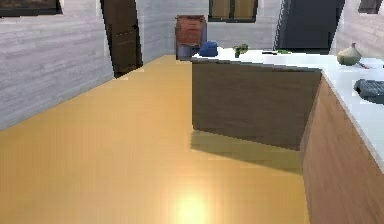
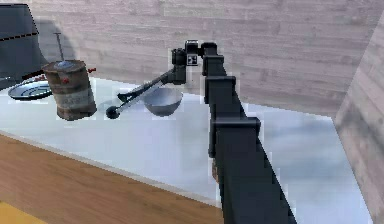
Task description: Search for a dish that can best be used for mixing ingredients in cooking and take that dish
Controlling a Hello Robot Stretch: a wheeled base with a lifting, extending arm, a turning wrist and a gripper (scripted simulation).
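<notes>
A grey-blue bowl (image 2: 162, 102) stands upright on the white countertop (image 2: 290, 150), mouth up, round, with no long axis; a rusty pot (image 2: 68, 88) stands at its 9 o'clock; the gripper (image 2: 130, 95) points toward 8 o'clock by the bowl's rim; I cannot tell how the fingers stand, nor whether they hold anything.

forward: ahead, slightly down, across floor (image 1: 110, 150) | arm side: near, over counter (image 2: 150, 140) | shared: probably that counter
</notes>
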